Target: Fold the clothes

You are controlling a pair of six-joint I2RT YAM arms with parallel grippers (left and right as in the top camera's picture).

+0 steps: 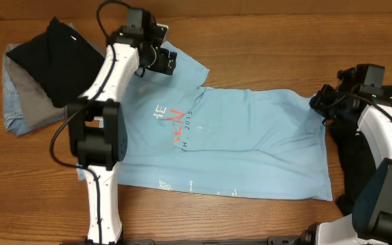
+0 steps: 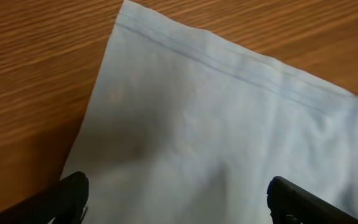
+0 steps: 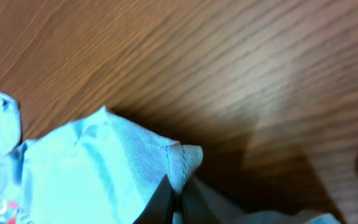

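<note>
Pressed together on a stitched hem corner of the light blue T-shirt (image 1: 250,136), the right fingers (image 3: 161,204) pinch it at the garment's right end, while the left fingers (image 2: 73,193) stand spread wide over a sleeve at the other end, the shirt lying flat across the wooden worktop (image 1: 250,41).

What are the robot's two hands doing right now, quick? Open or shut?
Left gripper: jaws open over the shirt, holding nothing.
Right gripper: jaws shut on the shirt's edge.
</note>
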